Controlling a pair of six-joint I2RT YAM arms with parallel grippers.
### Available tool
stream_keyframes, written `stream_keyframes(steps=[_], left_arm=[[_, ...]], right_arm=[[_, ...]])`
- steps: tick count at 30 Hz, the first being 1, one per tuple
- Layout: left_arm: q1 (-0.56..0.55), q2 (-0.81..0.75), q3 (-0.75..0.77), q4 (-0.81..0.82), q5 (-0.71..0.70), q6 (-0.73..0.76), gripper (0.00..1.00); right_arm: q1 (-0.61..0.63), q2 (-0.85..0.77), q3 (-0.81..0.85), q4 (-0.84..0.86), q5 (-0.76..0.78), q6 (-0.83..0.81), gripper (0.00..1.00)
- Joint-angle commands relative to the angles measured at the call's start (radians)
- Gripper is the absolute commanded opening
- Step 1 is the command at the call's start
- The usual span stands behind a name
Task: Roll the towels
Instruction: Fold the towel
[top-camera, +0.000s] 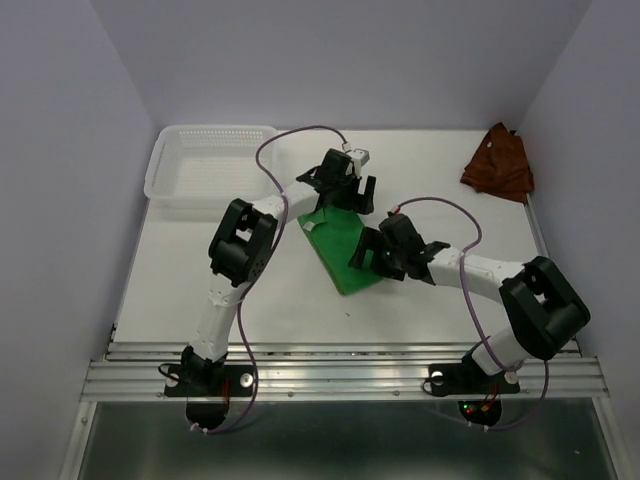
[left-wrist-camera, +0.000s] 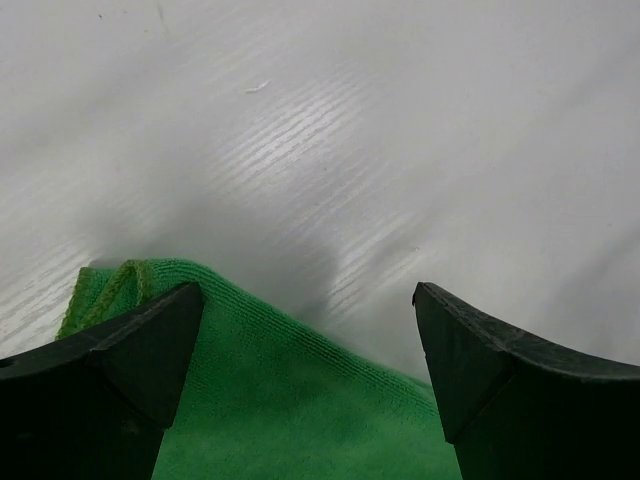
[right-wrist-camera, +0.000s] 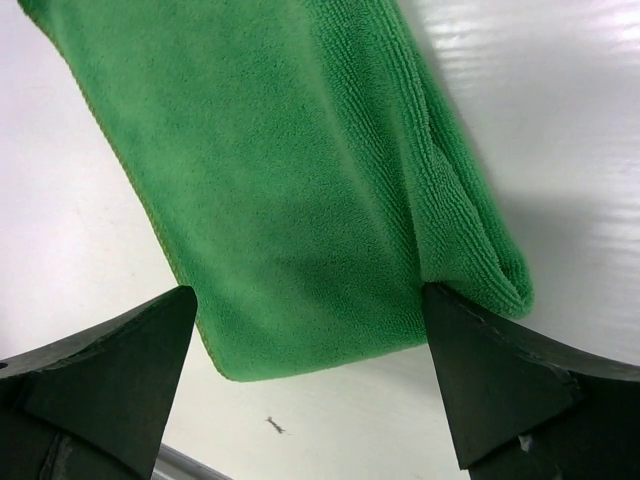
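Green towel (top-camera: 335, 250) lies folded flat mid table (top-camera: 200, 290), long axis slanting far-left to near-right. Left hand (left-wrist-camera: 308, 300) hovers at its far end, right hand (right-wrist-camera: 310, 300) at the near end, both spread wide, holding nothing. Rust towel (top-camera: 498, 162) sits crumpled well apart, far-right corner.

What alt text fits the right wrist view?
A folded green towel lies flat on a white table, filling most of the view. The open right end effector hangs over one end, fingers at either side.
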Motion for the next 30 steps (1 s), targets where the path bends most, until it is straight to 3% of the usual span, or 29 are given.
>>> stream_keyframes(steps=[1, 6, 19, 25, 30], left_arm=[[-0.016, 0.014, 0.043, -0.029, 0.036, 0.041, 0.99], [-0.014, 0.036, 0.031, -0.032, 0.030, 0.016, 0.99], [-0.048, 0.042, 0.011, -0.006, 0.066, -0.045, 0.99], [-0.046, -0.042, 0.022, -0.007, 0.047, -0.045, 0.99], [-0.046, -0.163, 0.065, -0.050, -0.027, -0.053, 0.99]], right_arm=[[0.073, -0.037, -0.038, 0.041, 0.129, 0.171, 1.00], [0.171, -0.054, -0.054, 0.108, 0.194, 0.283, 1.00], [0.325, 0.025, 0.095, 0.076, 0.293, 0.239, 1.00], [0.325, -0.041, 0.126, 0.099, 0.295, 0.041, 1.00], [0.325, -0.184, 0.091, 0.112, 0.293, -0.351, 1.00]])
